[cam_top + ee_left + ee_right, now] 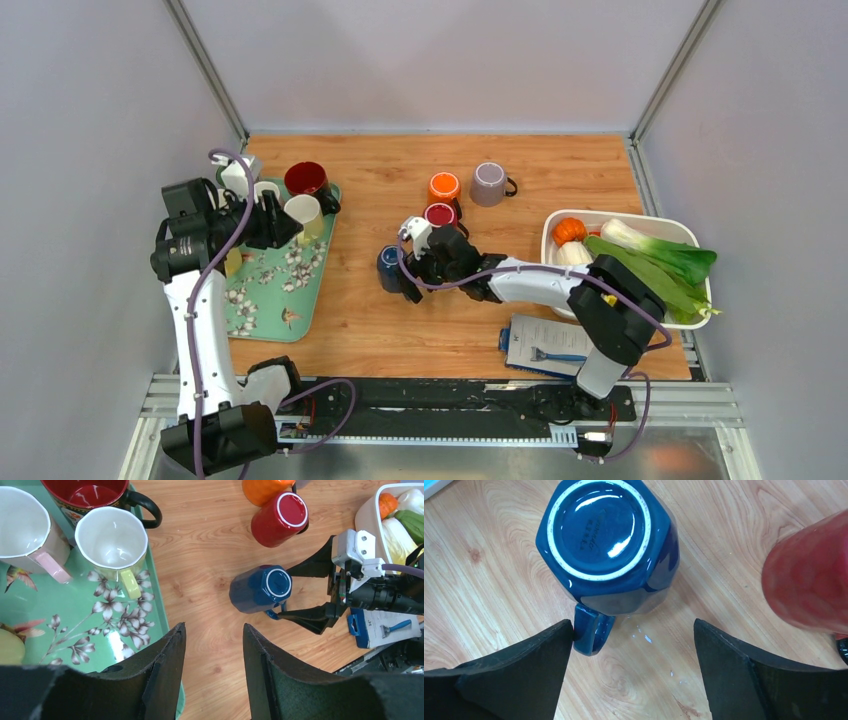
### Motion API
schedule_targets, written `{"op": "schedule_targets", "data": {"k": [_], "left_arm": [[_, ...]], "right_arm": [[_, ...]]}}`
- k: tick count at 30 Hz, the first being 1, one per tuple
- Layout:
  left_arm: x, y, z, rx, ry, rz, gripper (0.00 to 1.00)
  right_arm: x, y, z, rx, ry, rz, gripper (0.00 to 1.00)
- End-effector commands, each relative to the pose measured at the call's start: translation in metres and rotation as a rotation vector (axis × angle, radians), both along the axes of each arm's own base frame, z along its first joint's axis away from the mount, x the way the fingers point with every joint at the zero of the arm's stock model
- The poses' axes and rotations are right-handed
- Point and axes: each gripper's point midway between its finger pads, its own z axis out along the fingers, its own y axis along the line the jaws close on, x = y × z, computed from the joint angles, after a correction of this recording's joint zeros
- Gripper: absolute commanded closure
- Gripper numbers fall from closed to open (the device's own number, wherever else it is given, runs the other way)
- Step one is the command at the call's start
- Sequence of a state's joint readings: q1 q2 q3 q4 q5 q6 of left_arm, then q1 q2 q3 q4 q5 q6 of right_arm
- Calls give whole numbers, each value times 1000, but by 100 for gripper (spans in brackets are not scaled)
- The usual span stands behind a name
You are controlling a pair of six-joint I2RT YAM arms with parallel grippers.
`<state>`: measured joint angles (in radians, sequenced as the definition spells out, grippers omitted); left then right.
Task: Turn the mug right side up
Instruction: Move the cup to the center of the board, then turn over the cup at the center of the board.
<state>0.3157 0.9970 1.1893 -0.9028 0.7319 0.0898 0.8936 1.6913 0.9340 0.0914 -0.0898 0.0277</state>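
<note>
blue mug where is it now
In the top view the blue mug sits upside down near the centre, at the open right end effector, right of the green tray and nearer than the red mug.

an upside-down blue mug (260, 587) stands on the wooden table (200, 555) just before the spread fingers of the right gripper (286, 594); upright cups (111, 537) sit on the green tray (75, 625)

Green floral tray (270, 292) at the left edge of the wooden table (400, 330), bearing three upright mugs: dark red ceramic mug (305, 178), cream mug with yellow handle (303, 210), and white mug with pink handle (25, 527). White plastic tub (620, 217) at the right edge, holding a small orange gourd (569, 231) and leafy green vegetables (660, 262). Packaged blue razor (545, 350) by the near edge.
</note>
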Motion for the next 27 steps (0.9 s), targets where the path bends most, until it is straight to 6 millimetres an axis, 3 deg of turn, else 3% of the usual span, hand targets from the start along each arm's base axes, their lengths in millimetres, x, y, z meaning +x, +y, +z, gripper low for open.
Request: {"op": "schedule_targets", "data": {"k": [1,5,8,16,22,27], "left_arm": [[-4,-3,5,-3,-13,-5,47],[-3,-5,6,-14,-16,-13,47],[0,-4,7,-21,-19,-12,47],[5,-6,5,-44,-7,-19,49],[7,-4,7,-37,-12,-20,50],[7,-4,6,-31,-15,-26,50]], "right_arm": [[15,-2,16,35,-58,-23,9],[20,-24,10,45,-12,-79,15],[17,-30,11,42,-19,-55,19],[-9,-3,19,91,-50,194,26],[-4,-7,-8,9,-62,214,31],[0,-1,-8,22,-50,204,44]]}}
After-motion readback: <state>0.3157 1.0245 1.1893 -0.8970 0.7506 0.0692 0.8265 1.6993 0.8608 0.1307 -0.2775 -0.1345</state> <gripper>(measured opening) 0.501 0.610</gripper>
